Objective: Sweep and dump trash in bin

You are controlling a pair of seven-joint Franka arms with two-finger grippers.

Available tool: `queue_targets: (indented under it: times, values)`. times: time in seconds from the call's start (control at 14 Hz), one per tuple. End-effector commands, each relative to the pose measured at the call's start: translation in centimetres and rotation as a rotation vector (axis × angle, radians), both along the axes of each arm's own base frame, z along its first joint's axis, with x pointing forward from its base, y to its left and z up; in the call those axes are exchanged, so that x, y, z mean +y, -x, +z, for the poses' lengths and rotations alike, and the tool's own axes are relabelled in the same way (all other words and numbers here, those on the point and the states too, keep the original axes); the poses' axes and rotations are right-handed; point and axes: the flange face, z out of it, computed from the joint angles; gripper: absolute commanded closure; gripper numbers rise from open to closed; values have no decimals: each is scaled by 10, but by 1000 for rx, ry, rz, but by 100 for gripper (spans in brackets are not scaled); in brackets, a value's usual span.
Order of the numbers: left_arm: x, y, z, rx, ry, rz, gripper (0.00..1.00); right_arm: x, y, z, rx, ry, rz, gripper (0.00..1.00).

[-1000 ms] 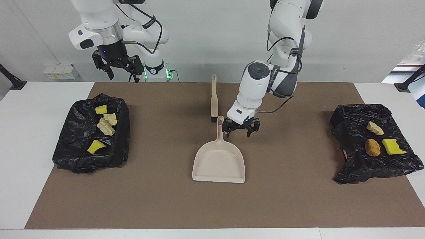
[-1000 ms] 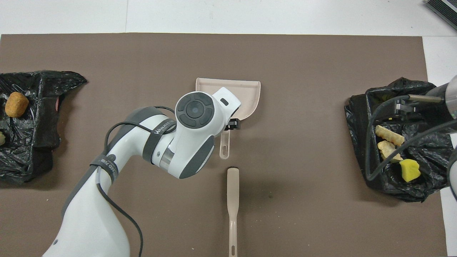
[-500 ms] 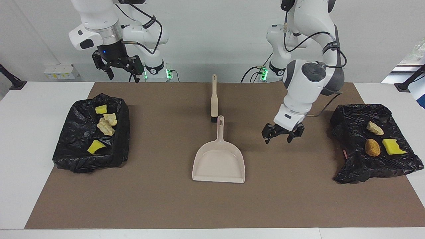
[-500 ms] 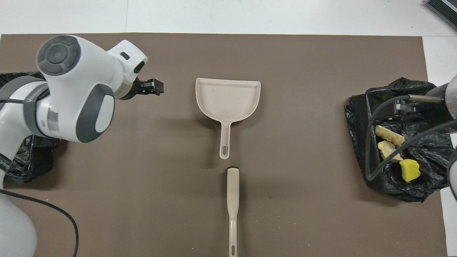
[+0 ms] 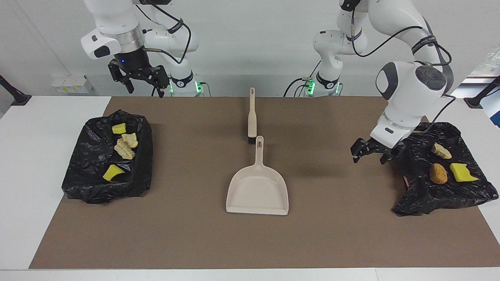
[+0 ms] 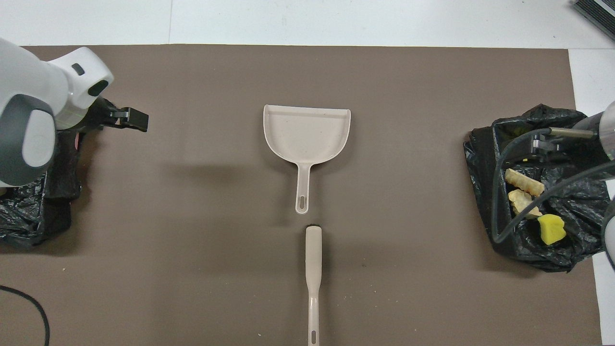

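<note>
Left gripper [image 5: 371,153] hangs well above the brown mat [image 5: 187,234], fingers spread wide, nothing in them, right at the edge of the crumpled black bag [image 5: 429,199] at the left arm's end of the table. Clock directions are as the facing view shows them. Three trash pieces sit on that bag: beige lump [image 5: 441,150] at about 3 o'clock from the gripper, and the orange-brown lump [image 5: 438,173] and yellow sponge chunk [image 5: 461,172] at about 4, all near it but not touched. Right gripper [image 5: 138,80] waits raised by its own base, also wide open and empty, above the edge of the black-lined bin [image 5: 90,183] at the right arm's end, which holds four trash pieces [image 5: 124,148]. We see no trash on the mat itself. Dustpan [image 5: 258,191] lies flat mid-mat at about 8 o'clock from the left gripper, well apart. Its long axis runs 12 to 6, handle at 12 toward the robots. Brush [image 5: 252,117] lies in line with it, head just beside the handle tip. We judge the left arm much nearer to the three bagged pieces, and both tools sit between the two arms.
</note>
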Motion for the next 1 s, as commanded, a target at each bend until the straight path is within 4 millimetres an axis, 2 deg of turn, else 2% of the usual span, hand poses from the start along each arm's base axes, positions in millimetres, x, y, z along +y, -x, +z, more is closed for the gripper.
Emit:
queue_targets:
  times: [0.0, 0.14, 0.36, 0.5, 0.71, 0.93]
  values:
    - [25, 23, 35, 20, 11, -69, 0, -5, 3, 0, -3, -18, 20, 0]
    - [46, 36, 57, 20, 6, -71, 0, -5, 3, 0, -5, -18, 20, 0]
    - [50, 45, 78, 47, -14, -67, 0, -5, 3, 0, -5, -18, 20, 0]
    - [57, 60, 98, 34, -25, -53, 0, -5, 3, 0, -5, -18, 20, 0]
    - [61, 79, 104, 70, -23, -49, 0, -5, 3, 0, -5, -18, 20, 0]
    - [69, 81, 120, 58, -24, -38, 0, -5, 3, 0, -5, -18, 22, 0]
